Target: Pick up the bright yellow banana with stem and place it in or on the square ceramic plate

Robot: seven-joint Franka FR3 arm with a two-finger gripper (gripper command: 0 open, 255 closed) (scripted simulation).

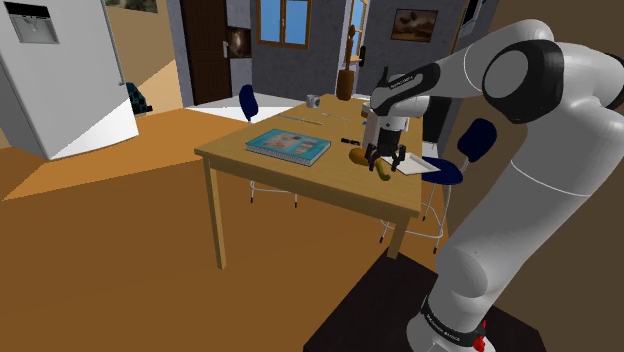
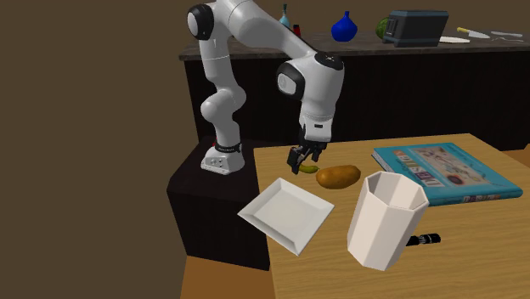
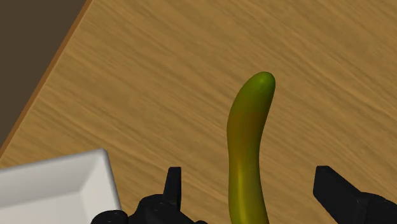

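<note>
The gripper point(image 3: 249, 173) was wide open and held nothing. The banana point(image 3: 245, 146) lay flat on the table point(image 3: 159, 76) between the fingers, not touched. It looked light, smooth and a bit soft, so a gentle squeeze across its middle seemed best. In the second exterior view, the plate point(image 2: 284, 212) sat near, at 7 o'clock from the banana. A brown lump point(image 2: 338, 176) just beside it at 3 o'clock could get bumped.

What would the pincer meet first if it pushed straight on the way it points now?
The yellow-green banana, lying between the fingers of the open pincer. The wooden table sits right under it. How far the pincer is from either is unclear.
</note>
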